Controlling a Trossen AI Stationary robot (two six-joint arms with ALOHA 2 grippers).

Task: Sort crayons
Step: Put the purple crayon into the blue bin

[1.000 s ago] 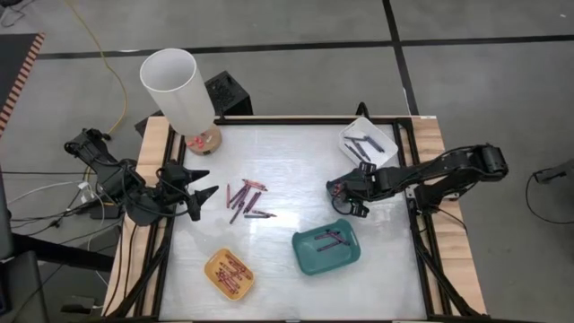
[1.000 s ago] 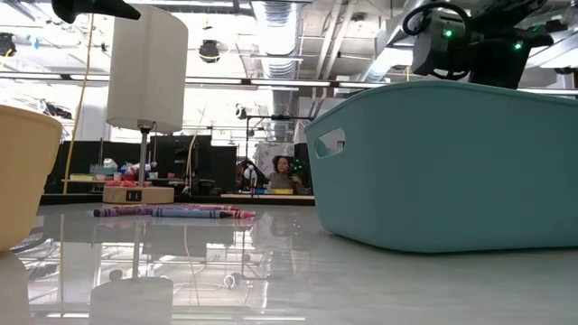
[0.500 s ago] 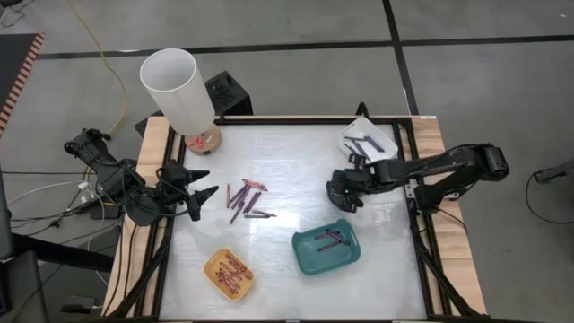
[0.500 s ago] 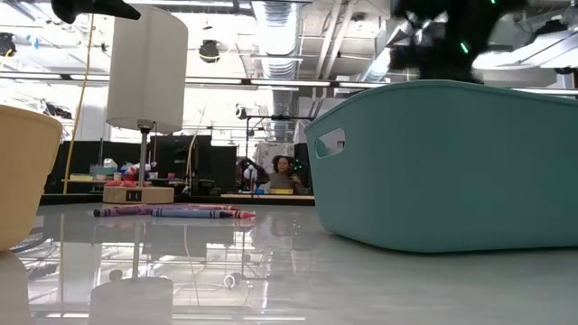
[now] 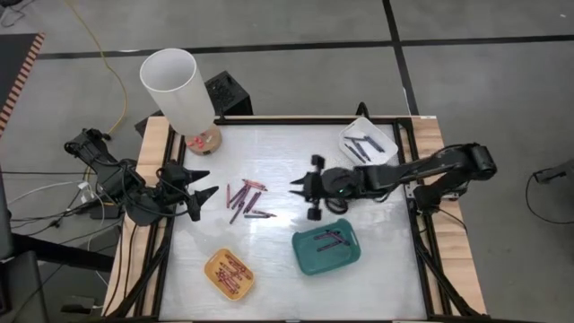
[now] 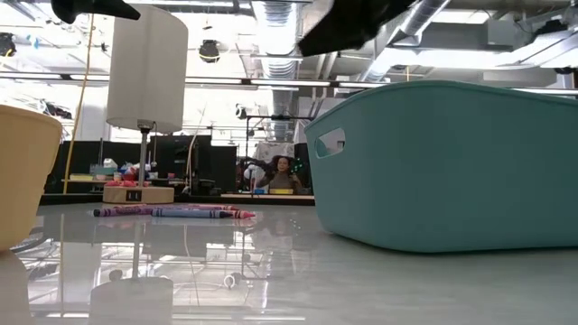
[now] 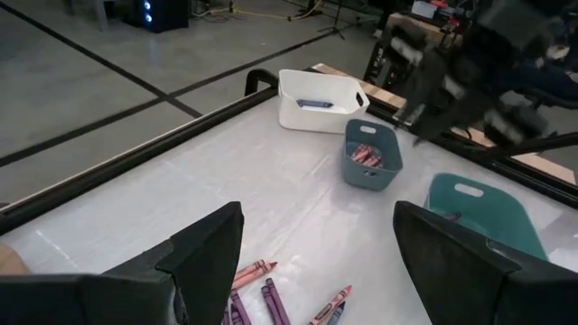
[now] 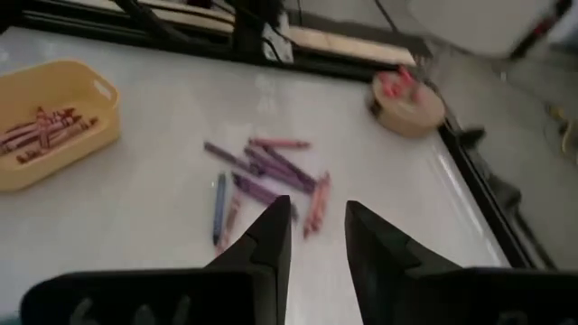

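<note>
From the front edge, the yellow tray holds a handful of reddish crayons; the teal tray a few dark ones. Mid-worktop, short thin loose crayons lie scattered (pink, purple, one blue-grey). The right pincer hangs nearby, parted, empty. The left pincer waits open beside them.

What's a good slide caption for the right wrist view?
Right gripper, fingers open and empty, heads toward loose crayons mid-table, yellow tray alongside.
</note>
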